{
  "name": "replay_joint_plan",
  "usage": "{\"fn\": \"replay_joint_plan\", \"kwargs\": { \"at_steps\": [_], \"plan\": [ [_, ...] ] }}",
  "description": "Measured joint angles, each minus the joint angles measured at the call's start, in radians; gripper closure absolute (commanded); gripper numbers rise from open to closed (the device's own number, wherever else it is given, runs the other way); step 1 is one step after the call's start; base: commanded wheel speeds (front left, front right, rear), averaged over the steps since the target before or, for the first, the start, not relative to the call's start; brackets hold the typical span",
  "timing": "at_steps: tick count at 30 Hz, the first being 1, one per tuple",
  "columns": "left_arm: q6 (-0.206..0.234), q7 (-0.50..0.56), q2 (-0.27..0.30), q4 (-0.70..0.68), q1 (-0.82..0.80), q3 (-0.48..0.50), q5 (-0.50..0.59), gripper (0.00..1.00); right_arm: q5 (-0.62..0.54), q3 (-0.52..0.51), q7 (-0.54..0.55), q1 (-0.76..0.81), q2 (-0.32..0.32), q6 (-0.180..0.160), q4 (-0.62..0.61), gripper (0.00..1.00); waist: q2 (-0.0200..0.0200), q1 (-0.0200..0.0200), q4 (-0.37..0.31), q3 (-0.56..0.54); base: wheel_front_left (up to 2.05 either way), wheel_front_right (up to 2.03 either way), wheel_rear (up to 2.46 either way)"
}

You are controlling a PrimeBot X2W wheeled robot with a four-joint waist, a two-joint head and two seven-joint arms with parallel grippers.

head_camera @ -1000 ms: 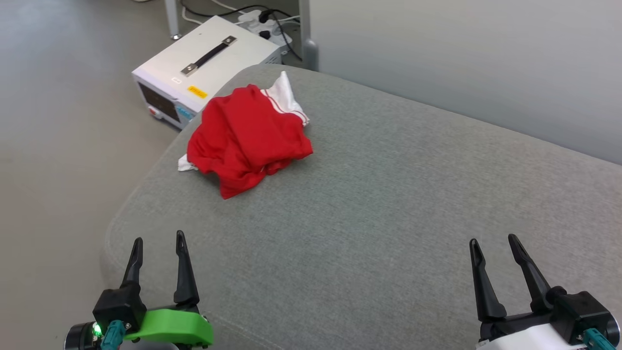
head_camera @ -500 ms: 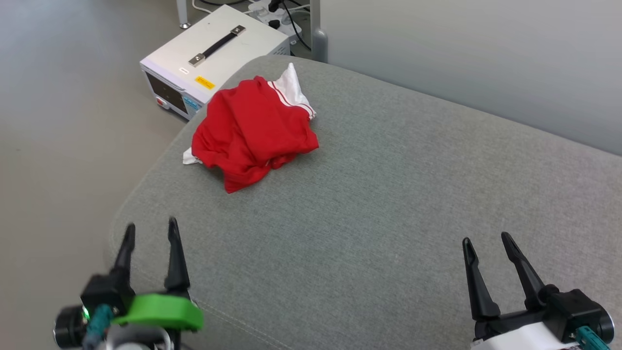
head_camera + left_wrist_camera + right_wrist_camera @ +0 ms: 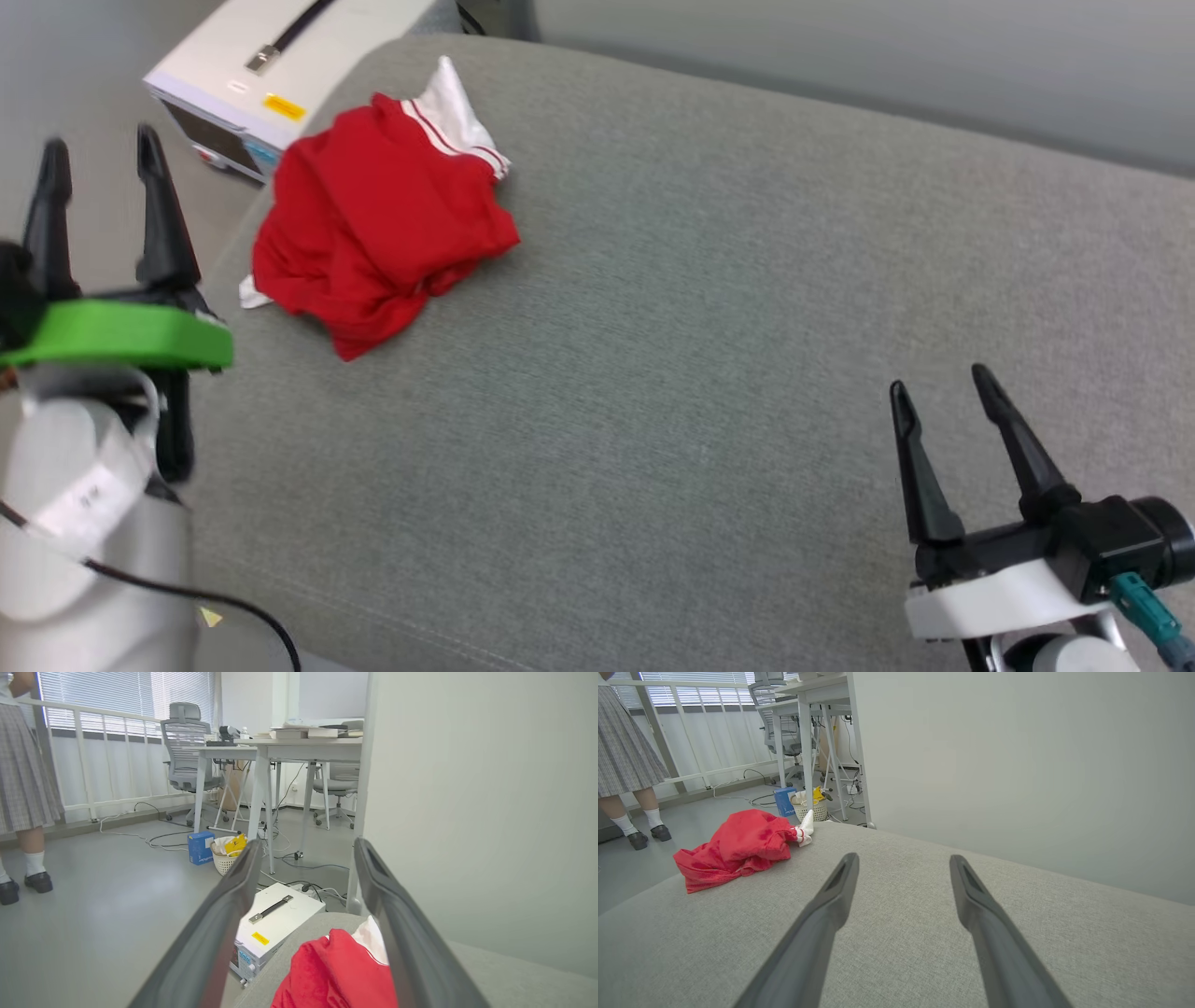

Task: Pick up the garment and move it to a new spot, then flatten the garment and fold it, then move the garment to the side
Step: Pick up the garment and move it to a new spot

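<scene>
Garment: the garment [image 3: 373, 215] lies crumpled in a heap near the far left corner of the grey cushion [image 3: 700, 327]. Red cloth is uppermost, and a white sleeve with striped trim pokes out at its far edge.
Left pincer: my left pincer [image 3: 100, 140] is spread and holds nothing. It is raised beside the cushion's left edge, just left of the heap. From its wrist I see the red cloth between my fingers [image 3: 224, 914].
Right pincer: my right pincer [image 3: 939, 378] is spread and empty over the cushion's near right, well apart from the garment.
Floor: a white box [image 3: 243, 56] with a black handle sits past that corner, and a person [image 3: 23, 788] stands farther off.
</scene>
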Motion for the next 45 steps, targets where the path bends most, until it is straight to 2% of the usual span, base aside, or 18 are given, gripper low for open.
{"fn": "replay_joint_plan", "kwargs": {
  "at_steps": [4, 10, 12, 15, 18, 21, 25, 28, 31, 36, 43, 44, 45],
  "plan": [
    [-0.002, -0.001, 0.122, 0.060, -0.126, -0.085, -0.033, 0.00, -0.009, -0.002, 0.000, -0.033, -0.011, 0.000, -0.021, 0.00, 0.0000, 0.0000, -0.033, 0.053, 0.00, 0.00, 0.00],
    [-0.004, 0.002, 0.252, 0.185, -0.295, -0.213, -0.141, 0.00, -0.016, -0.004, 0.000, -0.076, -0.033, 0.000, -0.055, 0.00, 0.0000, 0.0001, -0.075, 0.136, 0.00, 0.00, 0.00],
    [-0.004, 0.035, 0.288, 0.230, -0.350, -0.263, -0.198, 0.00, -0.018, -0.005, 0.000, -0.092, -0.041, 0.000, -0.064, 0.00, 0.0000, 0.0001, -0.087, 0.164, 0.00, 0.00, 0.00],
    [-0.004, 0.173, 0.342, 0.290, -0.434, -0.361, -0.313, 0.00, -0.022, -0.009, 0.000, -0.114, -0.051, 0.000, -0.079, 0.00, 0.0000, 0.0001, -0.106, 0.208, 0.00, 0.00, 0.00],
    [-0.004, 0.373, 0.378, 0.330, -0.488, -0.452, -0.440, 0.00, -0.022, -0.009, 0.000, -0.125, -0.056, 0.000, -0.089, 0.00, 0.0000, 0.0001, -0.124, 0.244, 0.00, 0.00, 0.00],
    [-0.004, 0.515, 0.413, 0.352, -0.530, -0.518, -0.509, 0.00, -0.024, -0.009, 0.000, -0.136, -0.059, 0.000, -0.097, 0.00, 0.0000, 0.0001, -0.141, 0.273, 0.00, 0.00, 0.00],
    [-0.004, 0.743, 0.433, 0.371, -0.555, -0.609, -0.588, 0.00, -0.025, -0.012, 0.000, -0.138, -0.062, 0.000, -0.104, 0.00, 0.0000, 0.0001, -0.162, 0.305, 0.00, 0.00, 0.00],
    [-0.005, 0.862, 0.451, 0.373, -0.560, -0.671, -0.597, 0.00, -0.025, -0.018, 0.000, -0.138, -0.063, 0.000, -0.106, 0.00, 0.0000, 0.0000, -0.171, 0.325, 0.00, 0.00, 0.00],
    [-0.005, 0.941, 0.464, 0.397, -0.560, -0.690, -0.618, 0.00, -0.025, -0.022, 0.000, -0.139, -0.063, 0.000, -0.107, 0.00, 0.0000, 0.0000, -0.178, 0.344, 0.00, 0.00, 0.00],
    [-0.005, 0.999, 0.450, 0.444, -0.552, -0.726, -0.626, 0.00, -0.021, -0.032, 0.000, -0.157, -0.060, 0.000, -0.107, 0.00, 0.0000, 0.0000, -0.190, 0.373, 0.00, 0.00, 0.00],
    [-0.004, 1.007, 0.439, 0.490, -0.557, -0.778, -0.627, 0.00, -0.014, -0.032, 0.000, -0.163, -0.056, 0.000, -0.098, 0.00, 0.0001, -0.0002, -0.208, 0.385, 0.00, 0.00, 0.00],
    [-0.004, 1.004, 0.439, 0.493, -0.562, -0.793, -0.627, 0.60, -0.014, -0.032, 0.000, -0.165, -0.055, 0.000, -0.095, 0.00, 0.0001, -0.0002, -0.210, 0.383, 0.00, 0.00, 0.00],
    [-0.004, 0.997, 0.438, 0.498, -0.564, -0.804, -0.627, 0.89, -0.012, -0.033, 0.000, -0.165, -0.054, 0.000, -0.094, 0.00, 0.0000, -0.0002, -0.210, 0.379, 0.00, 0.00, 0.00]
  ]
}}
